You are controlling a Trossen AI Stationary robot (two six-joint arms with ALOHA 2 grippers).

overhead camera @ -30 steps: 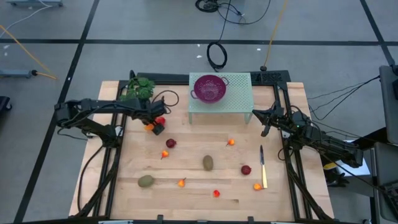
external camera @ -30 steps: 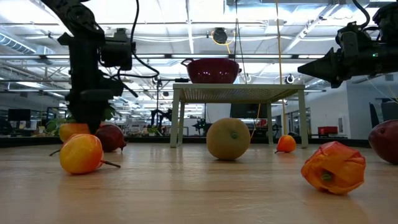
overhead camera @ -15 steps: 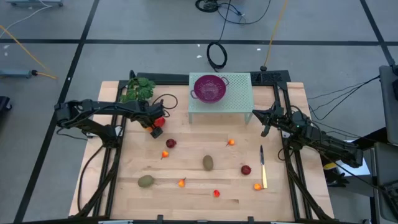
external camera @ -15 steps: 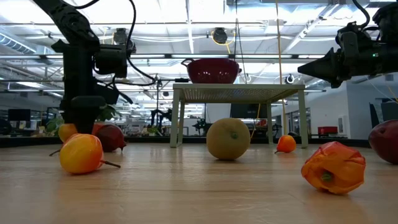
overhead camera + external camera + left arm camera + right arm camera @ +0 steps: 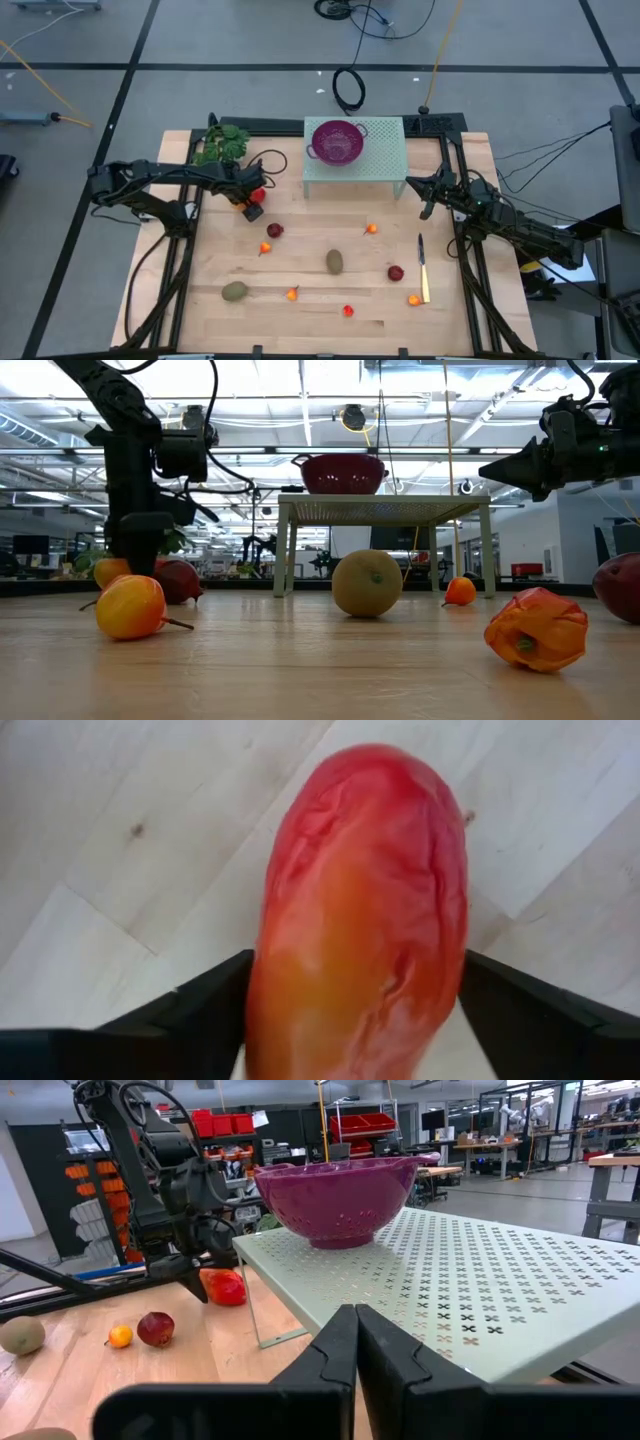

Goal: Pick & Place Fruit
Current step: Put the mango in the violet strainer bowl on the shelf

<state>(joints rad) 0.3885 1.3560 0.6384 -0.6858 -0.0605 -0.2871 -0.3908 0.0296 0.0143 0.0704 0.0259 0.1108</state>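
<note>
Fruit, scattered lot on a pale wooden table [image 5: 330,310].

Item 1: larger orange-red oval [image 5: 360,910], at the far left of the table, just beside the leafy green sprig [image 5: 222,143]. It sits between the 2 fingers [image 5: 190,1010] of the left gripper [image 5: 250,200]. The jaws flank it closely on both sides, but whether they are pressing on it or merely bracketing it I cannot tell. In the right wrist view it shows red [image 5: 224,1286] at the tip of the left arm, low by the table's surface.

Item 2: 2 brown-green kiwi-like ovals, one near the table's middle [image 5: 334,262], one nearer and to the left [image 5: 234,291], well apart.

Item 3: small dark red balls, one left of centre [image 5: 275,230], one to the right [image 5: 396,272] just beside the knife [image 5: 423,265].

Item 4: small orange pieces, dotted across the table: [image 5: 265,248], [image 5: 371,229], [image 5: 292,294], [image 5: 348,311], [image 5: 414,299].

Other holdings: a purple colander [image 5: 336,139] standing on a pale green perforated stand [image 5: 390,160] at the far middle.

Right gripper [image 5: 428,205]: clenched with nothing in it, fingers [image 5: 345,1350] pressed together, hanging off the stand's right end, above the table.
</note>
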